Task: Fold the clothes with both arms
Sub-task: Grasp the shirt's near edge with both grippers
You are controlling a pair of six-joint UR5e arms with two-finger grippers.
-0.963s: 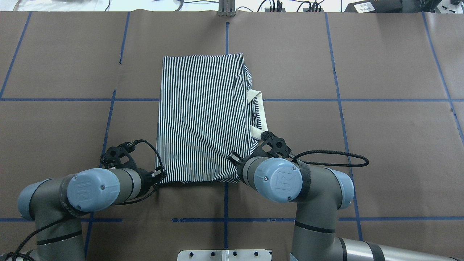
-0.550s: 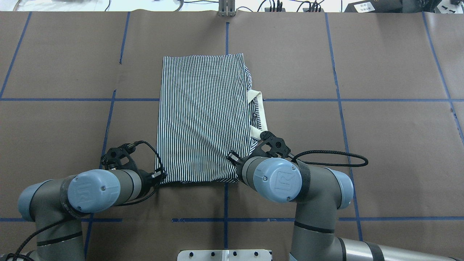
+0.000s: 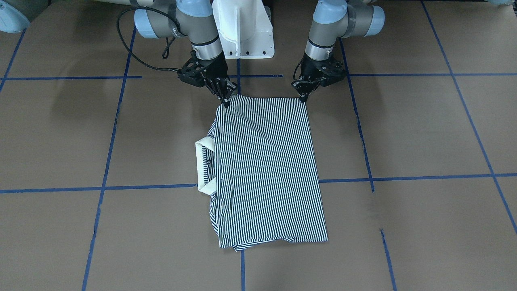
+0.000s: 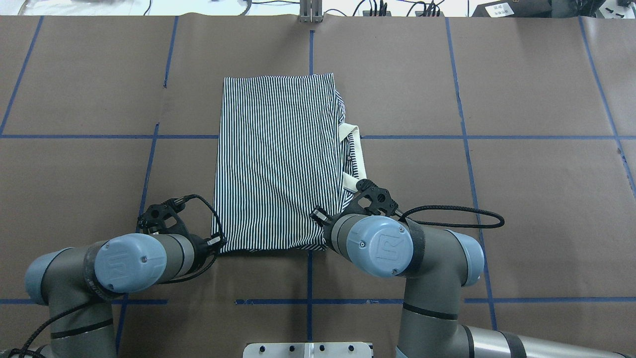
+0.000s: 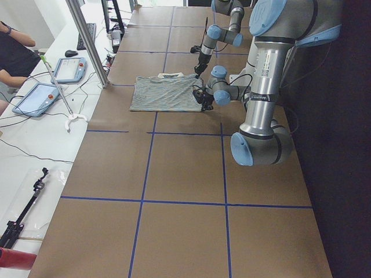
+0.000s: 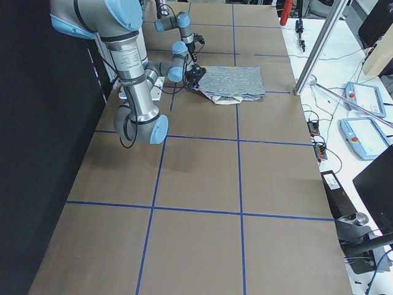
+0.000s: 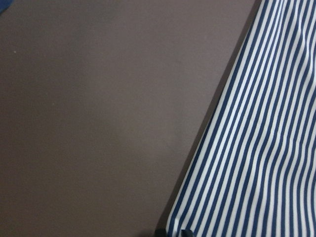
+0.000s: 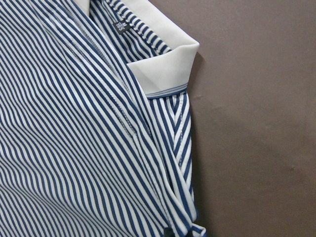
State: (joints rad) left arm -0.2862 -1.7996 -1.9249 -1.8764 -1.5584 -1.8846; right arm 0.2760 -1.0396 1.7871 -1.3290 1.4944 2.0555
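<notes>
The striped polo shirt [image 3: 266,169] [image 4: 278,159] lies folded into a tall rectangle at the table's middle, with its cream collar [image 3: 203,165] [image 8: 163,64] sticking out on the robot's right side. My left gripper [image 3: 303,97] [image 4: 218,243] is shut on the shirt's near left corner. At the near right corner my right gripper [image 3: 225,102] is shut on the cloth; overhead its fingers are hidden under the wrist. The near hem runs straight between the two grippers, with a thin shadow under it. Both wrist views show striped cloth [image 7: 256,148] reaching down to the fingertips.
The brown table cover carries blue tape lines [image 4: 310,54]. The white pedestal base [image 3: 242,28] stands behind the grippers. A metal post [image 4: 310,12] rises at the far edge. Tablets [image 5: 43,98] and a person's arm [image 5: 14,46] are beyond the table.
The left arm's elbow has shifted slightly to the right and towards the robot. The left gripper has just closed, the right keeps its hold and the shirt lies as before.
</notes>
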